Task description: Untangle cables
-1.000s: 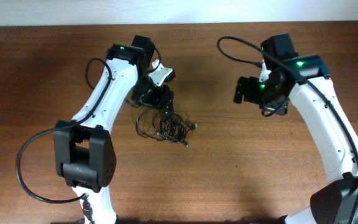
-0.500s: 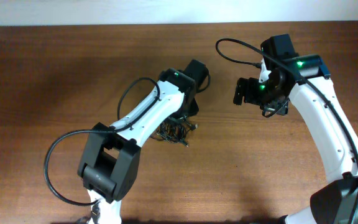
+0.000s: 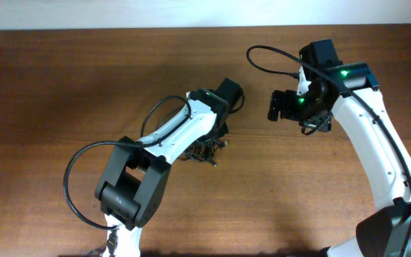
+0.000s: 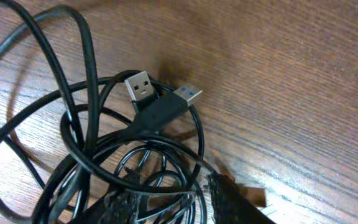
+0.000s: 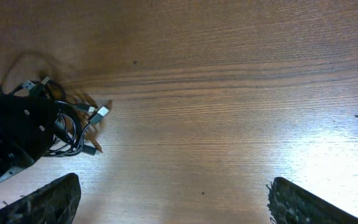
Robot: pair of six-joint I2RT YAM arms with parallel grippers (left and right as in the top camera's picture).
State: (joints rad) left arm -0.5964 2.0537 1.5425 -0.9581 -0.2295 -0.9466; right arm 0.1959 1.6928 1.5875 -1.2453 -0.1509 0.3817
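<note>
Wooden desk (image 3: 48, 86): one knot of cables (image 3: 204, 151) near its middle, cord count unreadable, two USB plugs (image 4: 140, 86) showing on top. Left end effector (image 4: 173, 208) sits on the knot, fingers parted with loops between them; right end effector (image 5: 179, 205) is wide open, empty, off to the knot's right.

A robotics lab or test bench: a white-and-black left arm (image 3: 170, 130) and right arm (image 3: 377, 146), each showing a green status light (image 3: 345, 71), stand at a wood-grain worktop (image 3: 48, 107); a plain white wall (image 3: 191, 13) runs behind it.
</note>
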